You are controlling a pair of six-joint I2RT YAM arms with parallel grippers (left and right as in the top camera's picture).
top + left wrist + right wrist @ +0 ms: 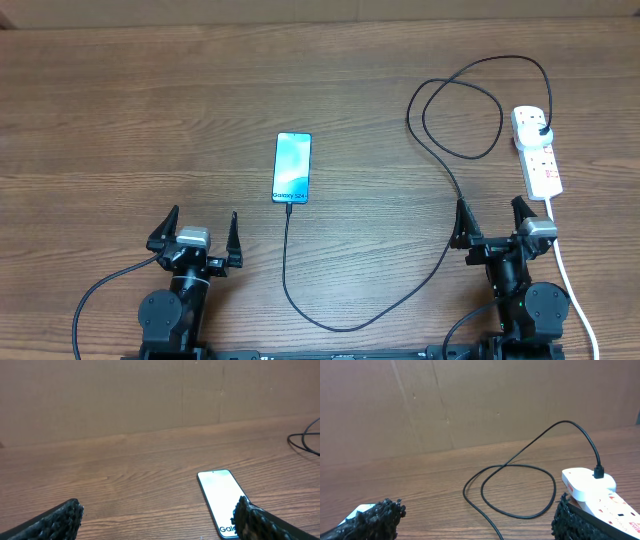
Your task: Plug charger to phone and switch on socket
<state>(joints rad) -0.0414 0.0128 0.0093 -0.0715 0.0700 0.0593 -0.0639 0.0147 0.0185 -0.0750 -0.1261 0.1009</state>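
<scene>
The phone point(292, 167) lies flat mid-table, screen lit blue-teal; it also shows in the left wrist view point(218, 496). The black charger cable point(440, 165) runs from the phone's near end, loops along the table front, rises right, coils, and its plug point(542, 130) sits in the white socket strip point(538, 152). The cable loop point(520, 487) and the strip point(590, 490) show in the right wrist view. My left gripper point(196, 238) is open and empty, near-left of the phone. My right gripper point(492, 222) is open and empty, just in front of the strip.
The strip's thick white cord point(572, 290) runs down past the right arm to the front right edge. A brown cardboard wall point(150, 395) stands behind the wooden table.
</scene>
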